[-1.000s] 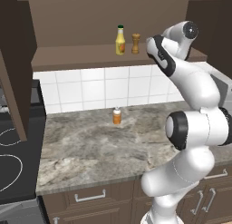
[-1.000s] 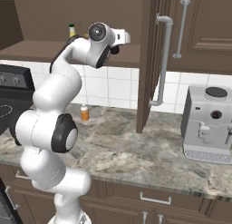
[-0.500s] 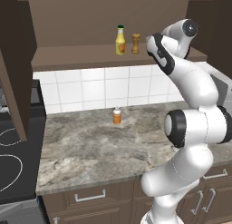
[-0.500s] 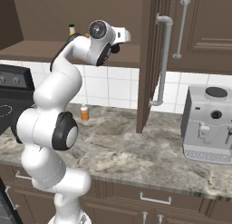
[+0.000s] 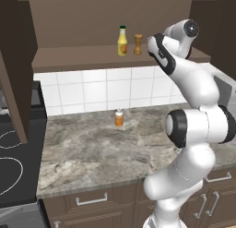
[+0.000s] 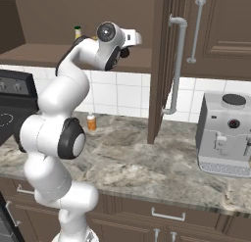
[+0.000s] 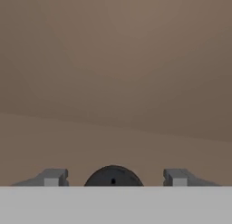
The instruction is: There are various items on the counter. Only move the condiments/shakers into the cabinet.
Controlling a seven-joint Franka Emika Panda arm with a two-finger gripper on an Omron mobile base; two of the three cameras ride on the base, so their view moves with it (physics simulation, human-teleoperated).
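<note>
Fingers (image 7: 50, 177) of the gripper (image 7: 113, 177) stand spread apart in the hand view, with clear space on either side of the round dark top of the black shaker (image 7: 113, 177) that sits between them. Nothing is pinched: the shaker looks free of both pads (its body is cut off below the edge of that view, so I cannot see whether its base is flat on the shelf). Beyond it lie only the brown shelf board and the back wall of the cabinet (image 5: 78, 58).

From the left base view the arm reaches up and in at the right end of the open wall cabinet. On the same shelf, to the left of the hand, the yellow squeeze bottle (image 5: 122, 41) and the brown wooden shaker (image 5: 138, 45) stand upright just beside each other. Down on the counter (image 5: 101, 148) a small orange bottle (image 5: 119, 117) stands alone near the tiled wall; it shows again in the right base view (image 6: 91, 122).

What the coming move turns on, as I judge it: the black shaker lies straight ahead of the gripper, centred between the fingers, its long axis upright. A straight pull back along the hand's own line should clear it; any sideways drift would bring a finger against it and could tip it. With both shakers and the squeeze bottle in the cabinet, the task looks near its end, and the orange bottle is presumably meant to stay put.
</note>
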